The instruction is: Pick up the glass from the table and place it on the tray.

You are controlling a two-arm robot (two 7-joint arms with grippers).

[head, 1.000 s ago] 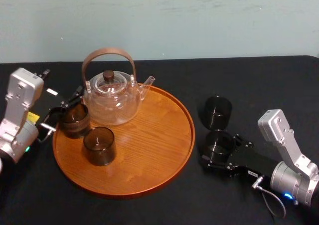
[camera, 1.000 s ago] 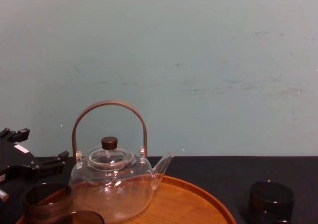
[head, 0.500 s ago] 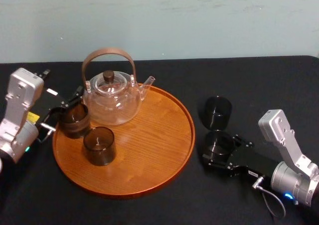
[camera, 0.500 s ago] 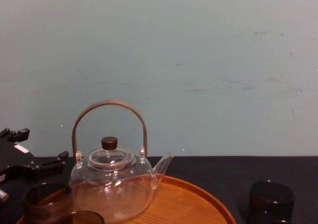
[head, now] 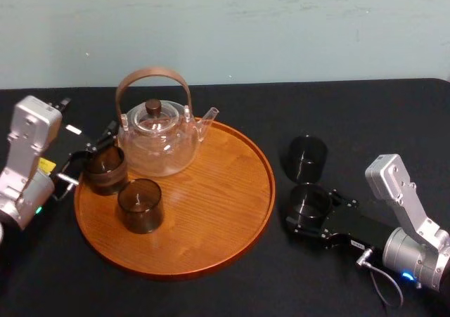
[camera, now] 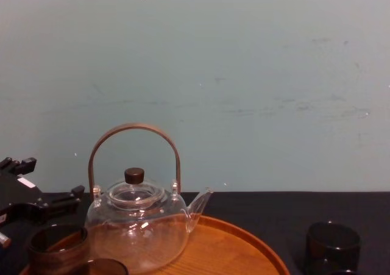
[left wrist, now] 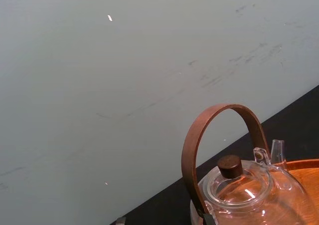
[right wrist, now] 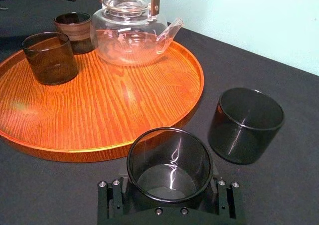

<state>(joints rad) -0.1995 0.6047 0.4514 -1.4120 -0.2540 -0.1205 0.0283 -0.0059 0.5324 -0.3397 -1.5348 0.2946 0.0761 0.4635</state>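
Little moved, right gripper [right wrist: 169,187] fingers [right wrist: 112,199] clasping one glass [right wrist: 169,162], second glass [head: 307,157] beside, two glasses [head: 140,204] [head: 105,168] on tray [head: 211,208], one teapot [head: 156,140]

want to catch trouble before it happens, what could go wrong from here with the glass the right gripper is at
1. The right gripper is around the near glass; the far glass stands close behind, so a swing could knock it.
2. The tray rim lies in the way; a low carry could catch it.
3. The teapot, two more glasses and the left gripper crowd the tray's left, so set down on its bare right.
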